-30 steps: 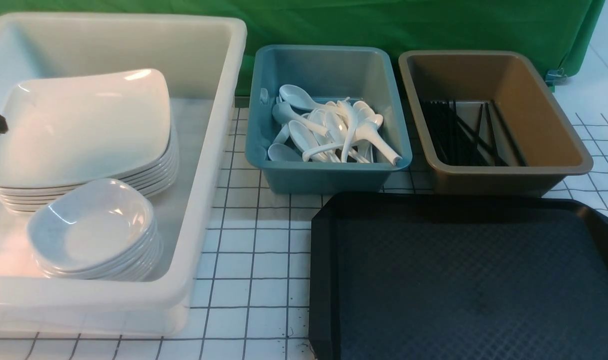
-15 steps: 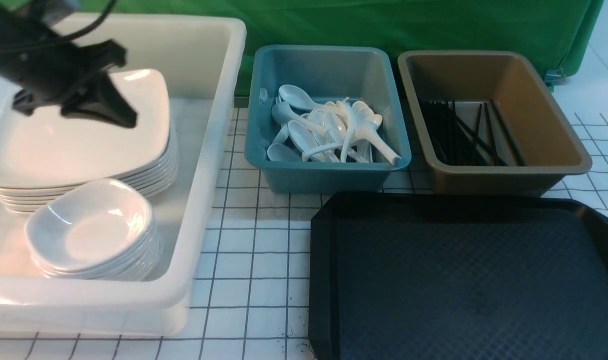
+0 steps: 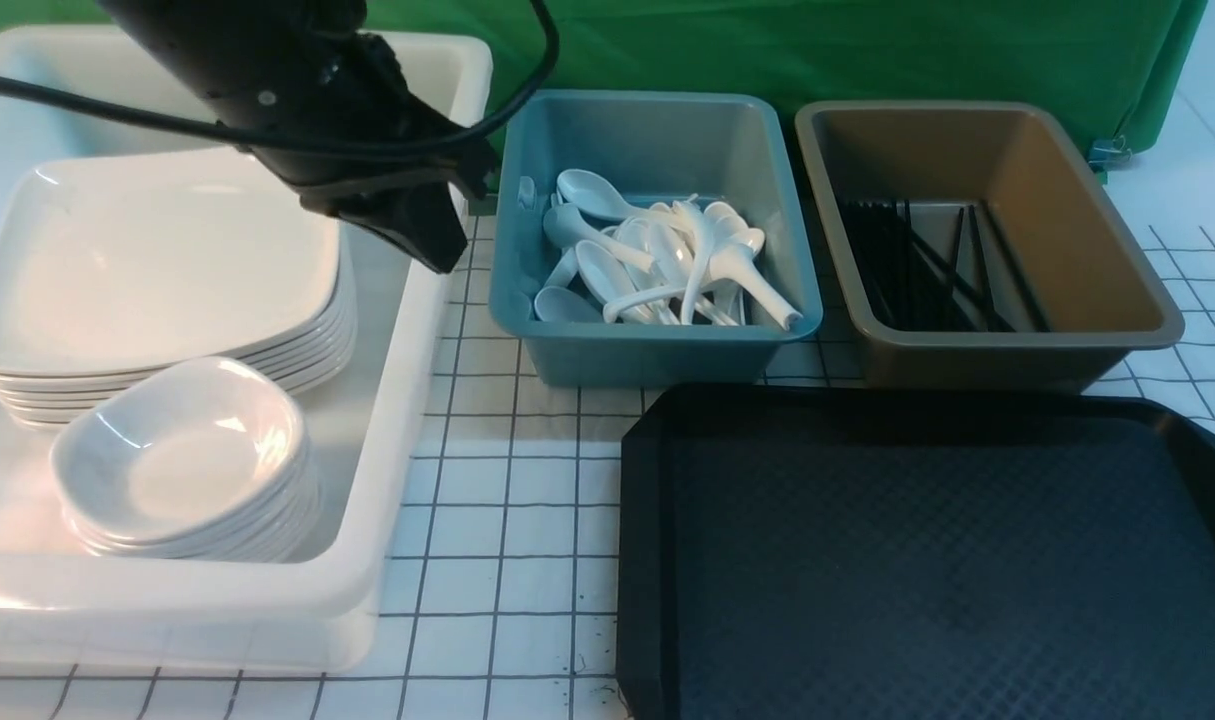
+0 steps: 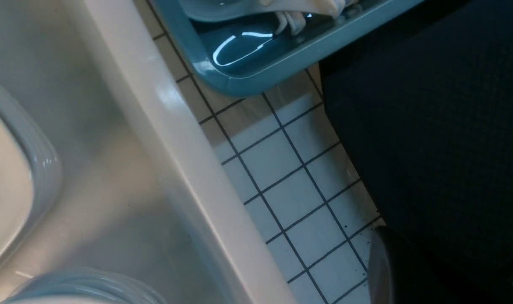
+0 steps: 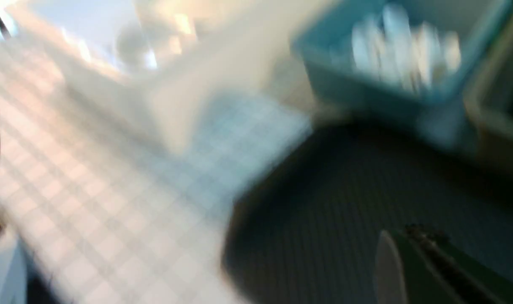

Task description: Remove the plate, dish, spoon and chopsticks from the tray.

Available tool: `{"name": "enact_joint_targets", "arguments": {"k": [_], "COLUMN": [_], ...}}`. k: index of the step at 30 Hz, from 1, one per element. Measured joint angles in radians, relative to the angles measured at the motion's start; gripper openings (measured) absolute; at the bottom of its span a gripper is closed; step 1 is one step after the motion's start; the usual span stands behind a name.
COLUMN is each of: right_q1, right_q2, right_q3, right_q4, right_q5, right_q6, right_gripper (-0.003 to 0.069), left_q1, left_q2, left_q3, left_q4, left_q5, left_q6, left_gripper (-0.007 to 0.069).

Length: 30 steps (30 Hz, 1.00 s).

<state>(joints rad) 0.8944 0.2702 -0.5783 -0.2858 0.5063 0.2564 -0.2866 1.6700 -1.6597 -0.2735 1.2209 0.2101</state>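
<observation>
The closed, empty left gripper (image 3: 422,240) hangs over the white tub's rim; the bare black textured plastic tray (image 3: 927,560) lies at its 4 o'clock. Half a second ago it hovered above the stacked square white plates (image 3: 157,260).

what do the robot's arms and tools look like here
The left arm is matte black and blocky, with a black cable looping off it, ending in a black wedge-shaped left tool. The right tool shows only as a blurred dark tip with a pale edge.

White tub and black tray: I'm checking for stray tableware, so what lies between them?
Front view: only bare gridded tabletop lies between the white tub and the black tray.
</observation>
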Motion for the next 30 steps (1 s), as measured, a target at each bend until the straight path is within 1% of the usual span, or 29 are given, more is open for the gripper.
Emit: {"name": "enact_joint_targets", "arguments": {"k": [1, 2, 3, 5, 8, 13, 16, 19, 23, 30], "right_q1": [0.0, 0.0, 0.0, 0.0, 0.0, 0.009, 0.045, 0.109, 0.154, 0.167], "right_q2": [0.001, 0.011, 0.02, 0.041, 0.06, 0.065, 0.065, 0.065, 0.065, 0.065], "right_q3": [0.011, 0.08, 0.121, 0.18, 0.203, 0.207, 0.207, 0.207, 0.207, 0.207], "right_q4": [0.0, -0.005, -0.007, -0.01, -0.013, -0.015, -0.015, 0.003, 0.023, 0.027], "right_q5": [-0.025, -0.191, -0.299, -0.461, -0.532, -0.543, -0.512, -0.433, -0.4, -0.392], "right_q6": [0.0, 0.0, 0.0, 0.0, 0.001, 0.002, -0.007, -0.007, -0.007, -0.007], "right_gripper": [0.003, 0.003, 0.003, 0.003, 0.003, 0.003, 0.003, 0.003, 0.003, 0.0033], "left_q1": [0.0, -0.001, -0.002, -0.001, -0.001, -0.001, -0.001, -0.001, -0.001, -0.001], "left_q2": [0.0, -0.001, -0.001, -0.001, -0.001, -0.001, -0.001, -0.001, -0.001, -0.001], "left_q3": [0.0, 0.0, 0.0, 0.0, 0.0, 0.0, 0.0, 0.0, 0.0, 0.0], "left_q4": [0.0, 0.006, 0.008, 0.013, 0.01, -0.022, -0.031, -0.032, -0.032, -0.032], "left_q5": [0.0, 0.0, 0.001, 0.001, 0.001, 0.0, 0.0, 0.0, 0.0, 0.0], "left_q6": [0.0, 0.0, 0.0, 0.0, -0.006, -0.009, -0.009, -0.011, -0.011, -0.011], "left_gripper": [-0.0003, -0.0003, -0.0003, -0.0003, -0.0003, -0.0003, -0.0002, -0.0002, -0.0002, -0.0002]}}
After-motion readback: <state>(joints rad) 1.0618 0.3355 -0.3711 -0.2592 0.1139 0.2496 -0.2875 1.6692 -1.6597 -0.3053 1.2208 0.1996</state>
